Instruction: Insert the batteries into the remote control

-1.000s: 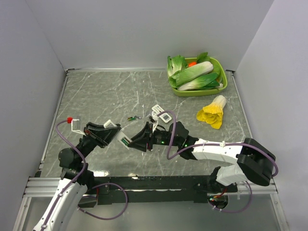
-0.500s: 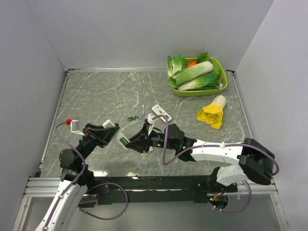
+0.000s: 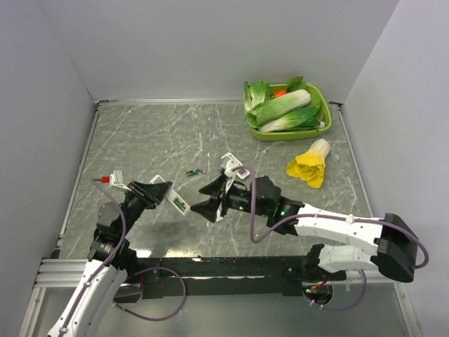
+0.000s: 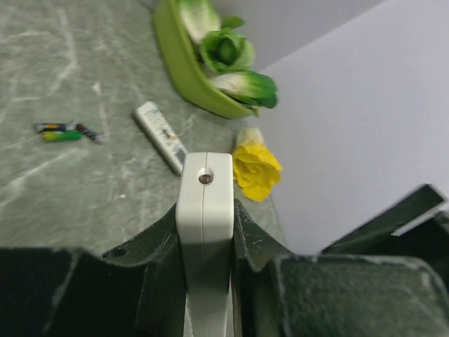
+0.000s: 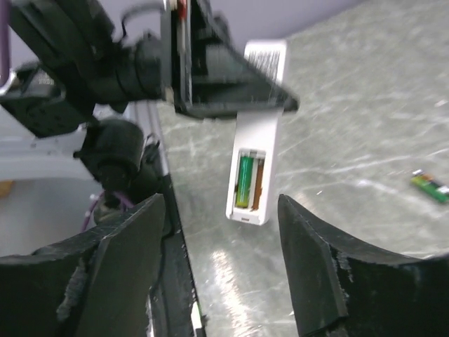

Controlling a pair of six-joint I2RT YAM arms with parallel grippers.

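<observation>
Apparently half loaded: one cell in, several loose.
Top view: clamping the slim white plastic remote control (image 3: 177,203) in the closed left gripper (image 3: 158,191) over the table; facing it with the right gripper (image 3: 210,198), jaws wide and empty. Left wrist: showing a loose slim green battery (image 4: 62,135) lying mid-table. Right wrist: showing another green battery (image 5: 245,181) sitting in the open compartment (image 5: 257,186); next, probably fetching a loose one.

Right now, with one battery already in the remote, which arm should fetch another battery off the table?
Right. The right gripper is open and empty, while the left gripper is clamped on the remote control. A loose green battery lies on the table close by.
</observation>
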